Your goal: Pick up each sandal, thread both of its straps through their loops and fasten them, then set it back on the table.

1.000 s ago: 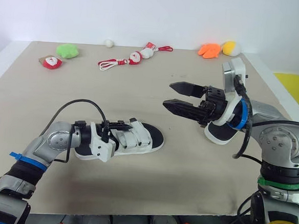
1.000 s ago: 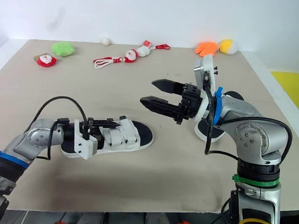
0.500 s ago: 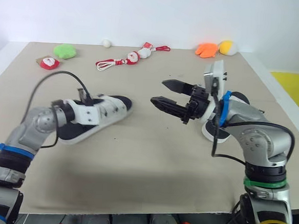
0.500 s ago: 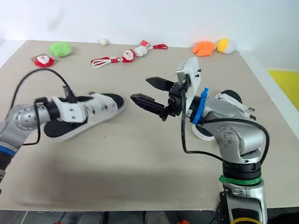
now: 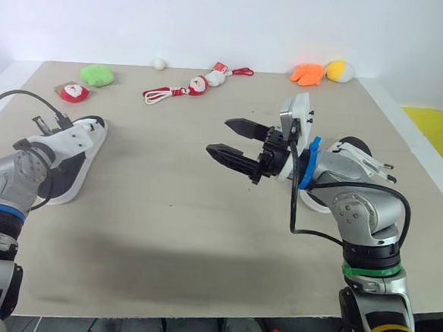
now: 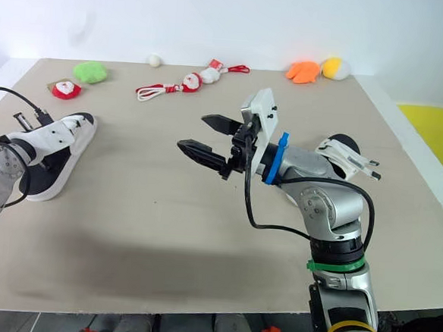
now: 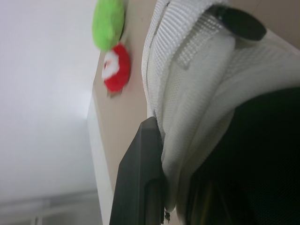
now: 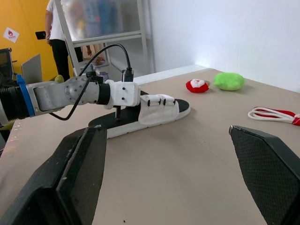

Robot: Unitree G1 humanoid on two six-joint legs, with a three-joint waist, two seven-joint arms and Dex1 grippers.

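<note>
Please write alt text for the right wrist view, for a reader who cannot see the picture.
The right gripper has its two black fingers wide apart in the foreground; between them, across the table, the left gripper holds a white sandal. Behind it lie a red toy, a green toy and a red-and-white cord.

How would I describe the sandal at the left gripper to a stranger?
On the tan table, look at the robot's left side, nearer than the red plush toy. The sandal there has a black sole and white straps; unlike the other sandal at the right, the left gripper holds it.
</note>
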